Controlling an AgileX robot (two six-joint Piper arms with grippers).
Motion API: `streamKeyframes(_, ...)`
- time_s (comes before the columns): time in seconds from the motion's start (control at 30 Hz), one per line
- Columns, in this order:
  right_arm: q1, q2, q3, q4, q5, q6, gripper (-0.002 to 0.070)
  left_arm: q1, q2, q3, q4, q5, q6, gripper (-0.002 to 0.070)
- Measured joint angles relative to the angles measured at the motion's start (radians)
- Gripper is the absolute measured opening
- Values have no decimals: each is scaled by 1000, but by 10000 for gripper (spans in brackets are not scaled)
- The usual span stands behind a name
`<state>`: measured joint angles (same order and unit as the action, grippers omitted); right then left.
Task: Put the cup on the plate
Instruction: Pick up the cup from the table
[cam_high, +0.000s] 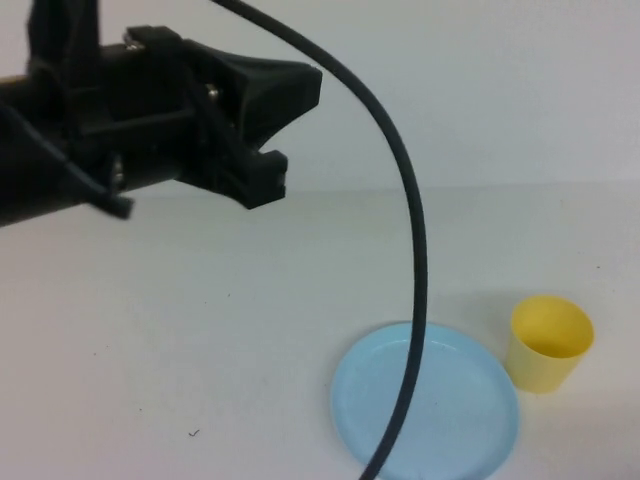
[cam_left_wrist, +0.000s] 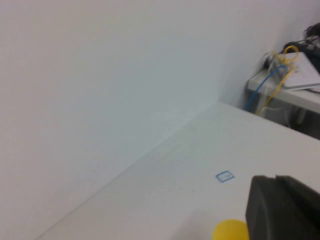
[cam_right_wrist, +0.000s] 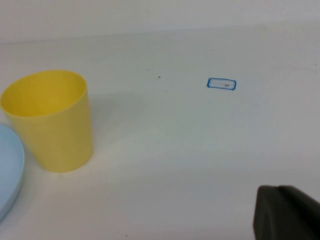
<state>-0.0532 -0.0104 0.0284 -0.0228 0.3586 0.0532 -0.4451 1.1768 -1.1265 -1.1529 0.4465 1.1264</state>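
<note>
the small plain yellow plastic cup (cam_high: 548, 343), tapered and without a handle, stands upright with its mouth up on the white table (cam_high: 200, 340), toward the near right of the high view. it sits just to the right of the round, shallow light blue plastic plate (cam_high: 425, 405), very close to the rim; whether the two touch cannot be told. the cup is not on the plate, and the plate carries nothing. in the right wrist view the cup (cam_right_wrist: 50, 120) is empty and a sliver of the plate's edge (cam_right_wrist: 9, 175) shows just beside it.

a thin black cable (cam_high: 410, 250) hangs in an arc in front of the plate in the high view.

beyond the cup on the table lies a small blue-outlined rectangular mark (cam_right_wrist: 221, 84).

the left gripper (cam_high: 265, 175) hangs high above the table at the upper left of the high view, well apart from cup and plate, its jaws clenched on nothing.

the right gripper (cam_right_wrist: 287, 212) shows only as a dark corner in its own wrist view, low over the table near the cup but apart from it; its jaws are clenched and empty.
</note>
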Motion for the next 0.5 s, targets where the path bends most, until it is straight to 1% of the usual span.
streamKeyframes(0.17,0,0,0,0,0,0,1,0,-123,0,-13,79,0,1)
streamKeyframes(0.33,0,0,0,0,0,0,1,0,-154,0,-33,97,0,1)
streamKeyframes(0.4,0,0,0,0,0,0,1,0,-154,0,-8,74,61,1)
streamKeyframes(0.47,0,0,0,0,0,0,1,0,-152,3,77,12,179,0)
streamKeyframes(0.5,0,0,0,0,0,0,1,0,-150,12,115,-21,203,0)
